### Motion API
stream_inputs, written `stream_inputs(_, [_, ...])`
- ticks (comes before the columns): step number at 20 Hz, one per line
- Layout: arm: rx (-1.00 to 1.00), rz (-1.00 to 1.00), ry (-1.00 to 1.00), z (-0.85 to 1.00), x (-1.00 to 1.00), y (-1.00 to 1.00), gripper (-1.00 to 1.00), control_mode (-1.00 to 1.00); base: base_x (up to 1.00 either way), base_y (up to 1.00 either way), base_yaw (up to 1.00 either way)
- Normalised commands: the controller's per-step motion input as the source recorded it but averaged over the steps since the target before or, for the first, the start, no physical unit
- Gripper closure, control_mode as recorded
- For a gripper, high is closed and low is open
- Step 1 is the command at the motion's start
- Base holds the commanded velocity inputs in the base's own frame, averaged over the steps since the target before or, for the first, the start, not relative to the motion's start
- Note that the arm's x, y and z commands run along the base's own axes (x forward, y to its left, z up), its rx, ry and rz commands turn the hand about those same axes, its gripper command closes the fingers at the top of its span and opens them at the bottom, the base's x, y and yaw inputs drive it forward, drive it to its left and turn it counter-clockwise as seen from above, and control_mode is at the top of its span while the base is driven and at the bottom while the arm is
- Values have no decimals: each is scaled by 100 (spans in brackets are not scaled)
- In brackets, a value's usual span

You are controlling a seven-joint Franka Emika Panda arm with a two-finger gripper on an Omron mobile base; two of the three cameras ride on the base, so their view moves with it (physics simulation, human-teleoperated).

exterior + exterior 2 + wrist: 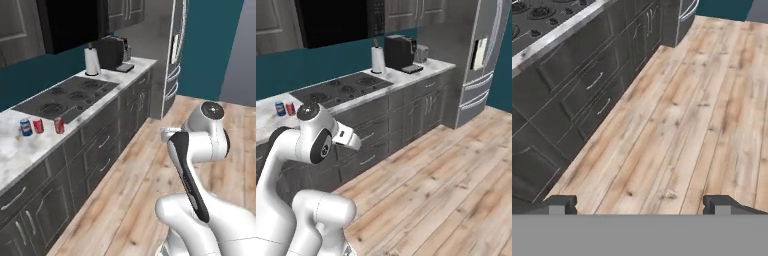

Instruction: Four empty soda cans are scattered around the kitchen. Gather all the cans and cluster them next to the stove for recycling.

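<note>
Three soda cans stand in a tight little row on the marble counter (15, 155), just off the near end of the stove (70, 97): a blue can (26, 127) farthest from the cooktop, a red can (38, 125) in the middle, and another red can (59, 125) right at the stove's front corner, close to the counter's front edge. They are upright and near one another without quite touching, which looks like deliberate grouping for the recycling job rather than chance. In the right base view the blue can (279, 108) and a red one (290, 108) show at the left end of the counter, just left of the arm. A fourth can I cannot find anywhere here, so I judge the gathering is three parts done and one can is still to be fetched from elsewhere in the kitchen. The gripper (641, 204) is empty, its two fingertips spread as wide as they go, and it looks down over bare wooden floor (677, 115) in front of the dark lower cabinets (587, 85). The arm is folded back close over the base, well apart from the counter, a tucked posture that seems suited to driving off rather than to reaching. At the far end of the counter stand a paper towel roll (91, 61) and a coffee machine (114, 52), clear of the cans.
</note>
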Motion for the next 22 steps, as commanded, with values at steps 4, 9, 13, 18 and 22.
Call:
stream_inputs(4, [0, 0, 0, 0, 0, 0, -100, 100, 0, 0, -50])
stream_inputs(9, [0, 0, 0, 0, 0, 0, -100, 100, 0, 0, -50])
stream_inputs(13, [0, 0, 0, 0, 0, 0, -100, 100, 0, 1, -50])
stream_inputs(18, [0, 0, 0, 0, 0, 0, -100, 100, 0, 0, -49])
stream_inputs(22, [0, 0, 0, 0, 0, 0, -100, 100, -9, 6, -44])
